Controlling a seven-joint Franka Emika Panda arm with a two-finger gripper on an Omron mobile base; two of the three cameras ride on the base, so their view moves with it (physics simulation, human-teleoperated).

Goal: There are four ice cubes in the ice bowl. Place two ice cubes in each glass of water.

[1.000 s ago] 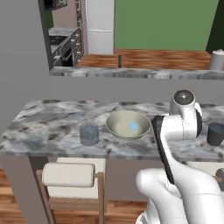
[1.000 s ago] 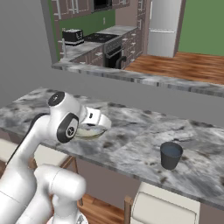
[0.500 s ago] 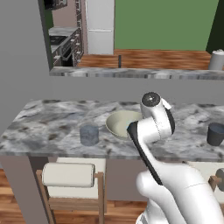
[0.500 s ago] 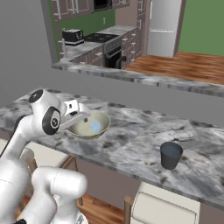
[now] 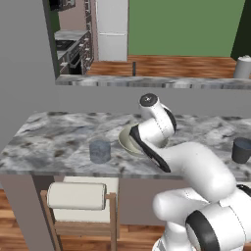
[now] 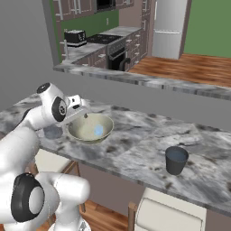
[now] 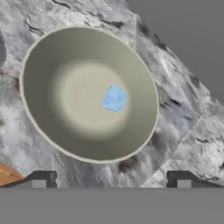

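the gripper (image 7: 111,178) hangs over the near rim of the ice bowl (image 7: 52,135) with its jaws spread wide and nothing between them. the ice cubes (image 7: 115,98) show as one small pale-blue clump at the bottom of the bowl, a little right of centre in the hand view; how many lie there i cannot tell. the likely trouble is a descent that lands on the sloped wall instead of the clump, nudging the bowl across the counter (image 6: 135,149), or a close that squeezes a slick cube sideways out of the fingers, or catches two at once. one glass of water (image 5: 99,151) stands just left of the bowl, the other glass (image 6: 176,159) well off to the right near the counter's near edge, where a careless sweep could knock it. between bowl and right glass the counter lies bare, giving free room to carry; the raised ledge (image 6: 149,81) behind limits reach on the far side.
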